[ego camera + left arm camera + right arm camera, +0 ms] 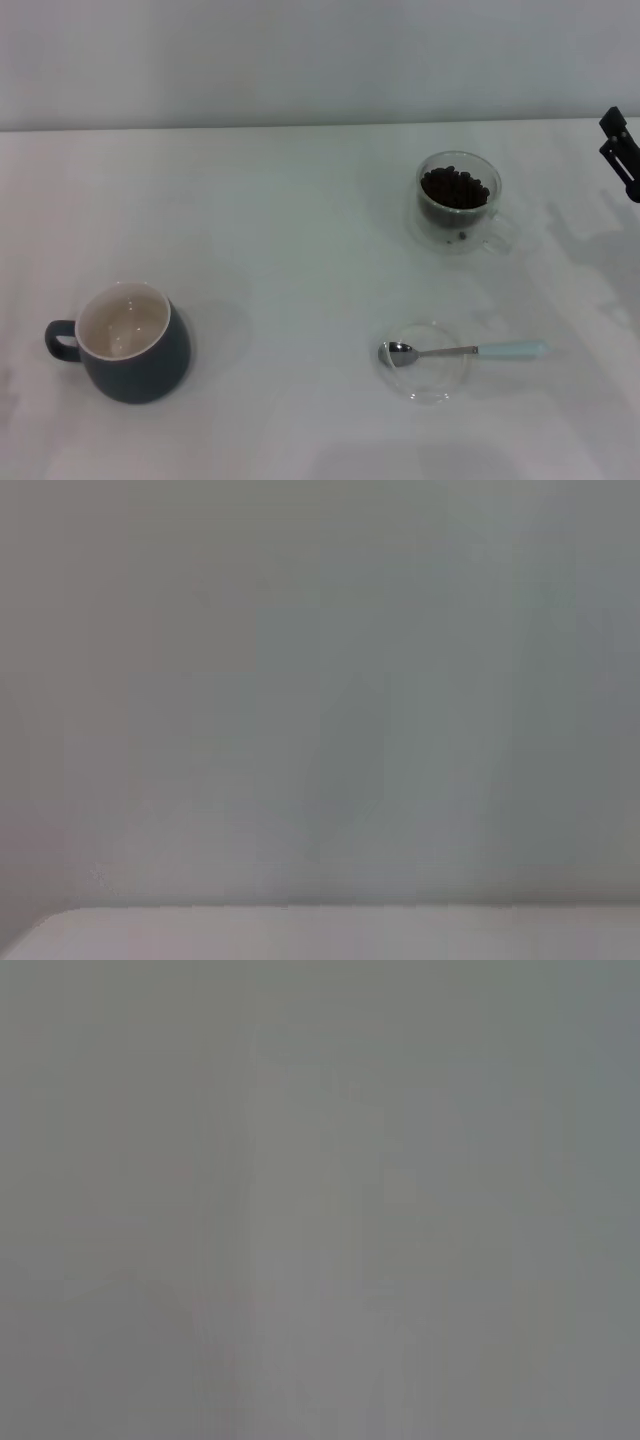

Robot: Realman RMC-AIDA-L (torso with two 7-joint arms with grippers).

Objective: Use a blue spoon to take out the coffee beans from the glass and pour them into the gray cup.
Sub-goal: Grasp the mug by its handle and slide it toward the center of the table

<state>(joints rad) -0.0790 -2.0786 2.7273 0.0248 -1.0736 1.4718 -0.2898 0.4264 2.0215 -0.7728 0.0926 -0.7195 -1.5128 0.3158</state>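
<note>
Right tool point(620, 150) barely in view at the counter's right edge, jaw state can't be told. Left tool not in view. Blue spoon point(462, 351) lies untouched, bowl on the clear saucer point(427, 362) toward the front edge. Glass point(459, 202) holding coffee beans point(454, 187) stands behind it. Gray cup point(130, 342) sits front-left, well apart.

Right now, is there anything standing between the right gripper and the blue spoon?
Nothing visible does. The right gripper is at the table's far right edge; the blue spoon lies nearer, bowl on a glass saucer. The glass stands left of that path.
</note>
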